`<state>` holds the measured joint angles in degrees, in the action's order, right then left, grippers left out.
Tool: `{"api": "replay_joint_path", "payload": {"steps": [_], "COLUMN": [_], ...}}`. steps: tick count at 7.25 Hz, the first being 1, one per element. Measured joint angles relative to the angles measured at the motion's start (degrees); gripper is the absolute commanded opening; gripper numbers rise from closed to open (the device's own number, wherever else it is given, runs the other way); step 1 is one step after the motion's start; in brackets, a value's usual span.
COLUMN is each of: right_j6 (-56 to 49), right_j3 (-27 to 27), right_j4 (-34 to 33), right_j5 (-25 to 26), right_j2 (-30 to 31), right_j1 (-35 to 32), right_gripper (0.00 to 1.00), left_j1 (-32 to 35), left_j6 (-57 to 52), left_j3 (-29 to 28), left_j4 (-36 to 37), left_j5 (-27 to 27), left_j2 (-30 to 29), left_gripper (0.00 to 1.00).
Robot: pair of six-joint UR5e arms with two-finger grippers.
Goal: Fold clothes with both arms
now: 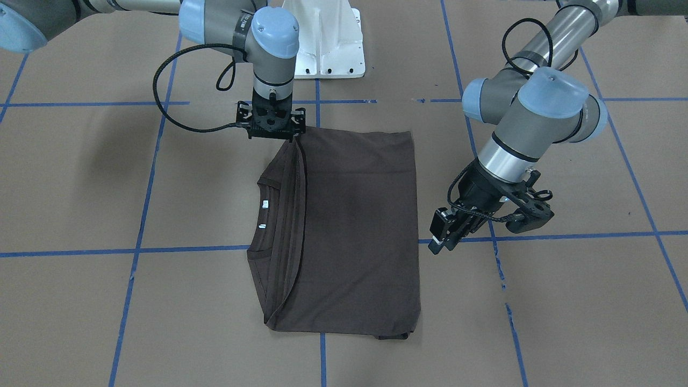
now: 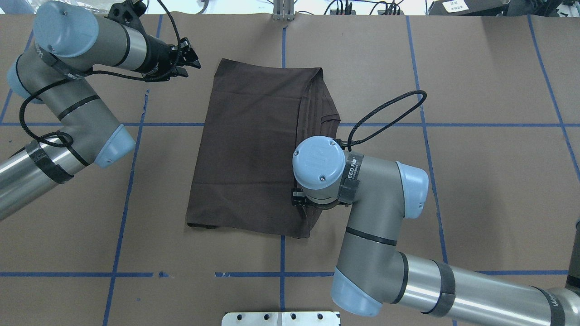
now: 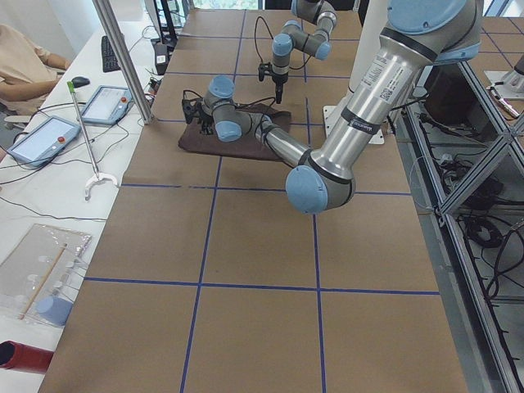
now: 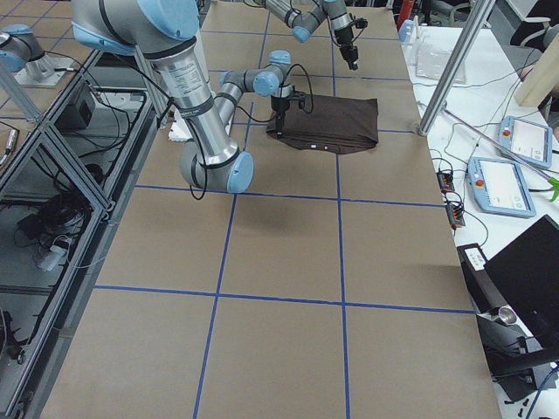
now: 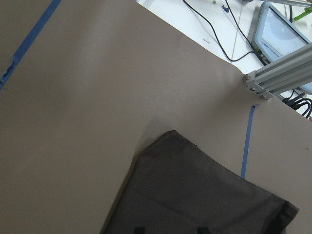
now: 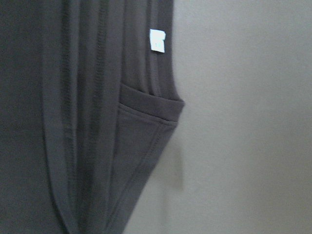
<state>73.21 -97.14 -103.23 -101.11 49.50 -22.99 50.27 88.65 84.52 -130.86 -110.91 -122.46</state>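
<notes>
1. Midway across the table point(image 1: 564, 301), the dark brown T-shirt point(image 1: 360, 226) lies flat and folded lengthwise, with its collar point(image 1: 262, 215) and white labels toward the robot's right.
2. The right gripper point(image 1: 274, 129) stands upright at the shirt's corner nearest the robot's base. I cannot tell whether it pinches the cloth (the wrist hides it from above).
3. The left gripper point(image 2: 188, 63) hovers just off the shirt's edge on the robot's left side, fingers parted and holding nothing.
4. The cloth looks thin and limp, so it will likely sag and its layers may slip. It is best pinched at corners or hems, through every layer.
</notes>
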Motion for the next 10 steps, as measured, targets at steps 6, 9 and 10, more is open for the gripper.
{"api": "replay_joint_path", "payload": {"steps": [6,9,10], "right_j6": [-0.9,-0.6,2.4], "right_j3": [10.9,0.3,-1.2], "right_j4": [5.8,5.1,4.7], "right_j5": [-1.5,-2.1,-2.0], "right_j2": [-2.6,5.6,4.9], "right_j1": [-3.5,-4.5,-4.1], "right_gripper": [1.0,1.0,1.0], "left_j1": [0.2,0.1,0.1], "left_j6": [0.2,0.3,0.3], "left_j3": [1.4,1.8,2.0], "left_j4": [0.3,0.6,0.7], "left_j5": [-0.1,-0.1,-0.2], "left_j2": [0.4,0.4,0.4], "left_gripper": [0.47,0.47,0.47]}}
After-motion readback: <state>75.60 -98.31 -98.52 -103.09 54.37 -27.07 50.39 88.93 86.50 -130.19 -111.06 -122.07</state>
